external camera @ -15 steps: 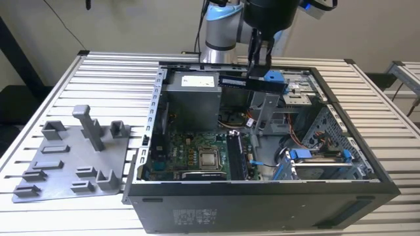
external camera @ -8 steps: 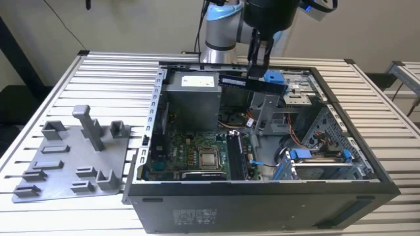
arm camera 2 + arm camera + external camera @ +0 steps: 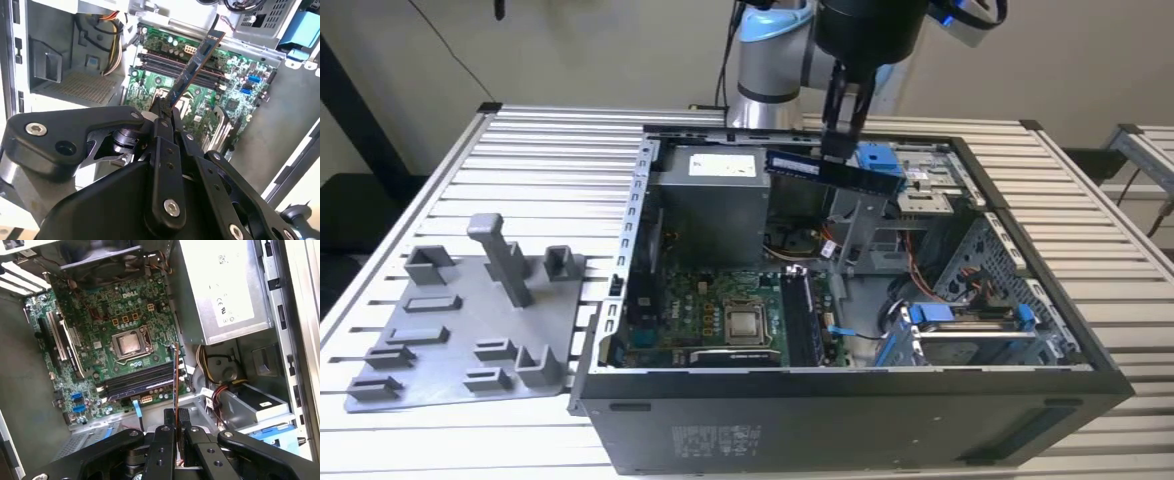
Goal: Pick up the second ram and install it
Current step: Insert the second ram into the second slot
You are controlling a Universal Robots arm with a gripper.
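Well apart from the claw, toward the exterior view's left, a grey parts tray (image 3: 460, 325) lay flat. Nearer, below the claw, the green motherboard (image 3: 707, 300) sat inside the open computer case (image 3: 854, 410). The claw (image 3: 838, 152) itself was closed on the second ram (image 3: 834, 170), which hung in the air above the case, sticking out to both sides of the fingers.
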